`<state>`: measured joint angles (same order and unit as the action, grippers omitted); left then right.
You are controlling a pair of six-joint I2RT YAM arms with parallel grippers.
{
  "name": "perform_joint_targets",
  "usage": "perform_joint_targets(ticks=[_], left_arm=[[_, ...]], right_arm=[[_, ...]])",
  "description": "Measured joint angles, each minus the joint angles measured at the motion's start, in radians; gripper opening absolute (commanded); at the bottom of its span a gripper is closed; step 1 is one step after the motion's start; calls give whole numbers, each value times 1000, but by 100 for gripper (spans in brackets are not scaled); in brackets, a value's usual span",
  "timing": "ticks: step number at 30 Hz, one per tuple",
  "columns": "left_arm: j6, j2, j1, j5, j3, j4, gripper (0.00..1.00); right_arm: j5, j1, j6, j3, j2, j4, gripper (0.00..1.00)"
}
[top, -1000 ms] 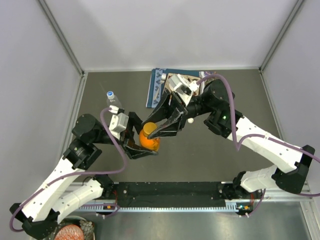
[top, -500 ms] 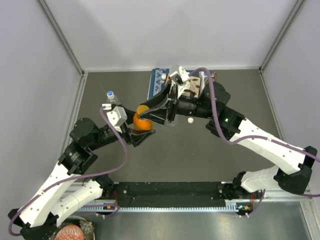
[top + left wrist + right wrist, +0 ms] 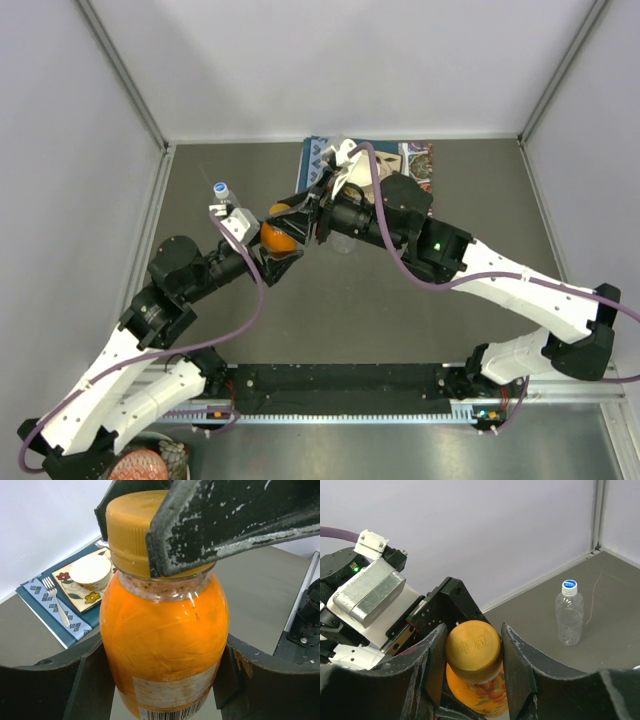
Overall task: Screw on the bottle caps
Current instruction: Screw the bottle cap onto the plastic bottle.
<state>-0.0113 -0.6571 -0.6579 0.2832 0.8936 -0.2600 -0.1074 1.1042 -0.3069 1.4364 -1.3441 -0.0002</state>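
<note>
My left gripper (image 3: pixel 272 252) is shut on the body of the squat orange bottle (image 3: pixel 277 238), its fingers pressing both sides (image 3: pixel 165 640). The orange cap (image 3: pixel 472 650) sits on the bottle's neck (image 3: pixel 130 530). My right gripper (image 3: pixel 472 652) comes from the side and is shut on that cap, one finger on each side of it. In the top view it (image 3: pixel 292 215) is right over the bottle. A clear ribbed bottle (image 3: pixel 221 195) with a blue-and-white cap on stands upright at the left (image 3: pixel 569 612).
A blue patterned placemat (image 3: pixel 318 165) lies by the back wall, bearing a white bowl (image 3: pixel 91 570) and a fork (image 3: pixel 56 605). Grey walls enclose the table on three sides. The right arm's links (image 3: pixel 470 270) cross the middle of the table.
Both grippers have carried the orange bottle away from the arm bases and leftward, toward the standing clear bottle. The right wrist has turned while holding the cap.
</note>
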Motion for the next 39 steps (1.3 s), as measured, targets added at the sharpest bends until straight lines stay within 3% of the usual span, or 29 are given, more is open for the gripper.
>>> perform_joint_targets(ticks=[11,17,20,23,24,26,27,29,30,35,39], left_arm=[[0,0,7,-26,-4,0,0],[3,-2,9,-29,-6,-4,0],[8,-2,9,-27,-8,-4,0],[8,-2,9,-26,-8,-4,0],[8,-2,9,-25,-9,-3,6],[7,1,10,-23,-11,-3,31],[3,6,11,-20,-13,-4,73],[-16,16,14,-20,-13,-13,93],[-29,24,14,-27,-13,-24,99],[-54,120,26,-162,-6,-123,99],[-34,235,39,-355,34,-217,99]], right_arm=[[31,18,18,5,-16,-34,59],[61,21,45,5,-20,-46,35],[62,21,55,5,-20,-46,17],[64,21,55,5,-20,-48,13],[65,21,56,5,-20,-49,12],[65,21,61,5,-20,-52,11],[65,21,65,5,-20,-53,11],[64,24,77,6,-20,-58,11],[64,27,88,10,-20,-69,11],[66,39,145,27,-26,-118,11],[68,30,178,51,-47,-106,10]])
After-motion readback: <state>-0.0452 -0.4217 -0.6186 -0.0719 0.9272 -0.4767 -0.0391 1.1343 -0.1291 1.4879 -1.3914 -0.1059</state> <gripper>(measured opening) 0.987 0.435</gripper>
